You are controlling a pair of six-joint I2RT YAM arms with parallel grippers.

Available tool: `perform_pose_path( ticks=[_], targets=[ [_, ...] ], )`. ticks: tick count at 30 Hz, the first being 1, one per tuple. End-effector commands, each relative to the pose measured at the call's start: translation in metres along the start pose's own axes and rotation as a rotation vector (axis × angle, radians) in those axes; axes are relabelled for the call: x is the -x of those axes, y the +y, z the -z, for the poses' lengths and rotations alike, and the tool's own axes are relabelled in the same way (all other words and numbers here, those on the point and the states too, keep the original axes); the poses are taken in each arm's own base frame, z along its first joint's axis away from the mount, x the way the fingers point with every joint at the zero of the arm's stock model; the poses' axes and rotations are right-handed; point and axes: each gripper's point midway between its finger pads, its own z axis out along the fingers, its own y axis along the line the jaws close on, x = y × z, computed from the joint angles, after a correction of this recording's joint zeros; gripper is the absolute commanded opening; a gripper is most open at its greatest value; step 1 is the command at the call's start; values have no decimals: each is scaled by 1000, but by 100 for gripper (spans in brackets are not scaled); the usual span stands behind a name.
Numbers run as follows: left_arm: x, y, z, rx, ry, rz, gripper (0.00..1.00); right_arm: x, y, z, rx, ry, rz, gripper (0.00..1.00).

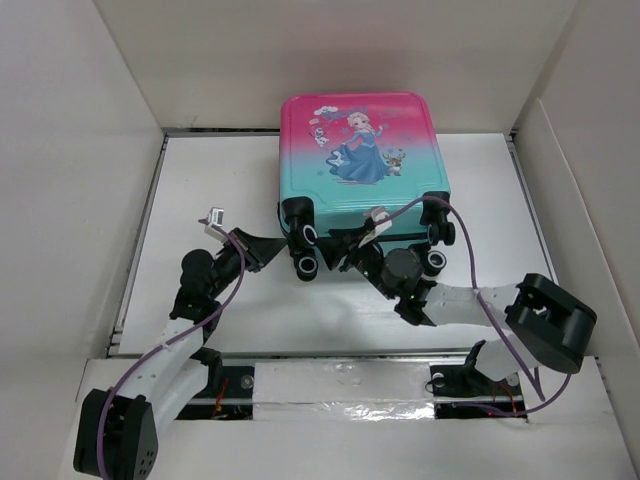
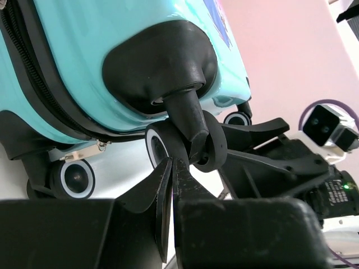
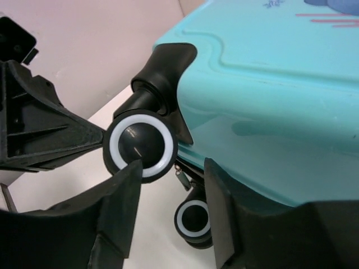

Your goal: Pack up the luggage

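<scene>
The luggage lies flat and closed at the back middle of the table, princess print up, wheels toward me. My left gripper is shut and empty, its tips next to the near-left wheels. In the left wrist view the closed fingers sit just under a black-and-white wheel below the teal shell. My right gripper is open, pointing left at the same corner. In the right wrist view it stands open beside a wheel, with a zipper pull and the shell behind.
White walls enclose the white table on three sides. A taped rail runs along the near edge between the arm bases. Purple cables loop over both arms. The two grippers face each other closely at the suitcase's near-left corner.
</scene>
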Motion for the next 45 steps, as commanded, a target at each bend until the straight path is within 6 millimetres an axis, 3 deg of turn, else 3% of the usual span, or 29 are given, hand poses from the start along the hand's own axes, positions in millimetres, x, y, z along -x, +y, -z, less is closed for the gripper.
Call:
perform_pose_path(
  ticks=[1,6,9,10,15,20,26,32,35,36,38,39,42,45],
  targets=[
    [16,-21,-3,-60,-49,-43,0,23,12,6,28,-52,-15,59],
    [14,-30,-6,-118,-31,-28,0,26,35,4,138,-32,-40,79],
    [13,-34,-7,-138,-19,-20,0,28,46,-7,180,-54,-70,86],
    [13,-34,-7,-140,-16,-21,0,16,45,-13,173,-17,-64,87],
    [10,-33,-5,-143,-9,-17,0,9,49,-26,171,-12,-130,96],
    [4,-33,-4,-159,14,-11,0,17,56,-43,176,-31,-154,98],
    [0,-28,-2,-147,23,-2,0,22,52,-57,140,-71,-234,98],
    [-1,-29,-3,-156,31,0,0,17,50,-70,141,-70,-346,95],
    [-1,-30,-3,-158,29,-3,0,18,48,-72,133,-88,-350,81],
    [-1,-30,-3,-158,29,-3,0,18,46,-72,123,-97,-363,64],
    [-2,-28,-3,-154,31,-1,0,21,44,-70,118,-118,-370,46],
    [-2,-27,-3,-153,30,-3,0,22,42,-70,110,-126,-372,22],
    [-3,-20,-2,-123,28,-12,0,23,38,-64,105,-147,-388,0],
    [0,-2,-1,-19,-6,-21,0,23,35,-58,99,-154,-386,0]
  ],
)
